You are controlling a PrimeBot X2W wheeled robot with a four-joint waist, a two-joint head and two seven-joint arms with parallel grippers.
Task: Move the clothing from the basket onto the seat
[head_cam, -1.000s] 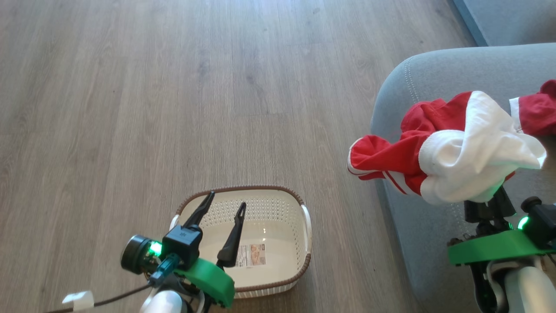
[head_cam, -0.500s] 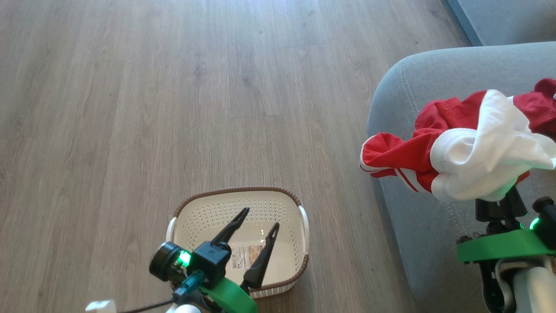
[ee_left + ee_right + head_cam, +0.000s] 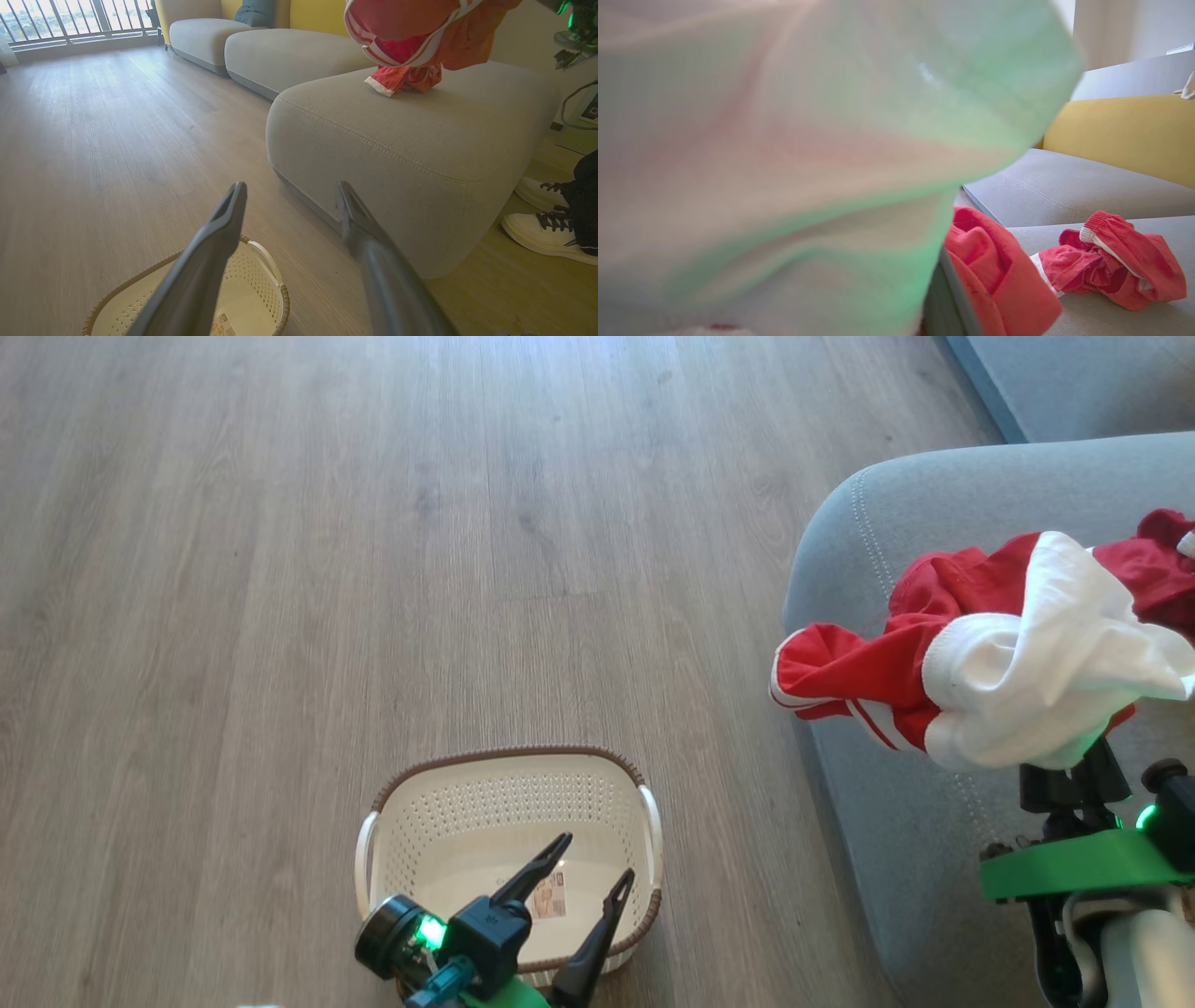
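Note:
My right gripper (image 3: 1064,782) is shut on a bundle of the clothing (image 3: 1008,672), red with white stripes and a white cloth part. It holds the bundle up above the left edge of the grey seat (image 3: 896,523), and its fingertips are hidden under the fabric. That fabric (image 3: 784,140) covers most of the right wrist view. Another red garment (image 3: 1158,560) (image 3: 1111,261) lies on the seat (image 3: 397,135). The white basket (image 3: 504,753) stands on the floor with only a label inside. My left gripper (image 3: 597,859) (image 3: 290,186) hangs open over its near right part, holding nothing.
Wooden floor (image 3: 373,569) spreads to the left and beyond the basket. More grey sofa sections (image 3: 289,51) with yellow backs run behind the seat. A person's white shoes (image 3: 537,228) stand on the floor by the seat's near right side.
My left gripper has drawn back and to the right over the basket, staying open. The right gripper with the bundle has shifted slightly right. The head view has shifted a little.

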